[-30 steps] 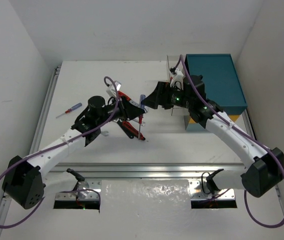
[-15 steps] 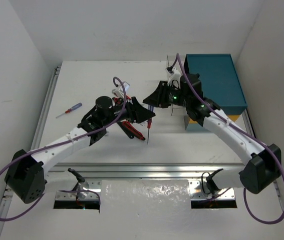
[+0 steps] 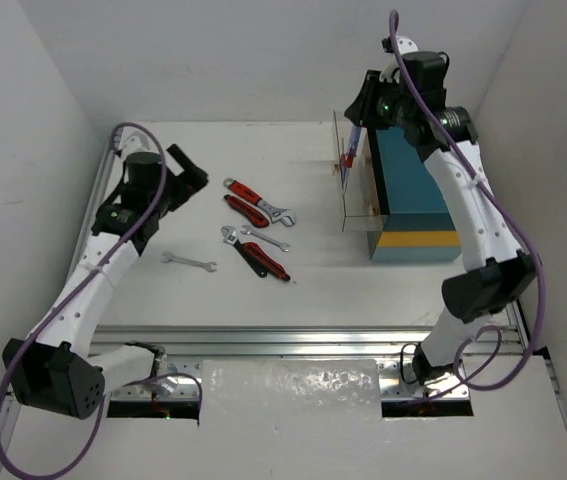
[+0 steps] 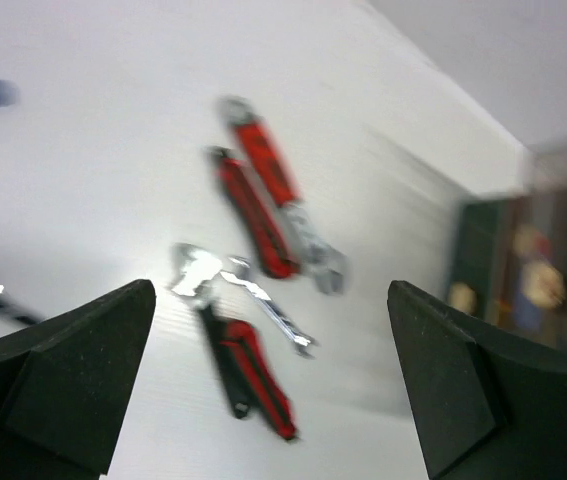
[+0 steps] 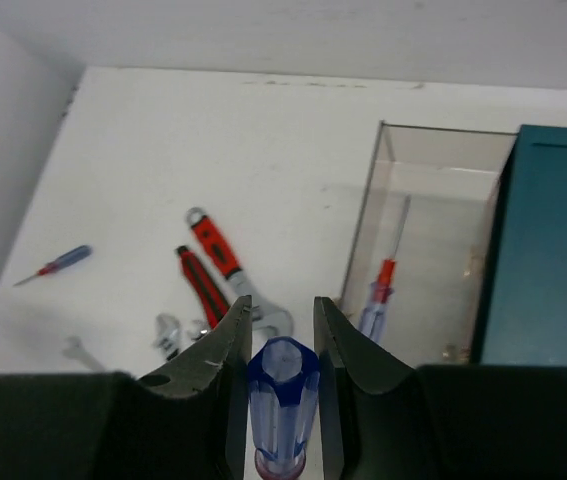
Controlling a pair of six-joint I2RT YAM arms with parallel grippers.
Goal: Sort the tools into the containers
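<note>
**Right pincer carries a screwdriver above the open drawer**

Your right pincer (image 5: 278, 345), high at the upper right of the top view, is clamped on a blue-handled screwdriver (image 5: 283, 400). Below it the clear drawer (image 5: 433, 250) juts from the teal box (image 3: 418, 175) and holds one screwdriver (image 5: 381, 290). Your left pincer (image 4: 273, 380) is spread wide and empty, at the upper left. Wrenches (image 3: 258, 205) and spanners (image 3: 188, 262) lie mid-surface (image 3: 263, 150); bare room surrounds them.
</note>
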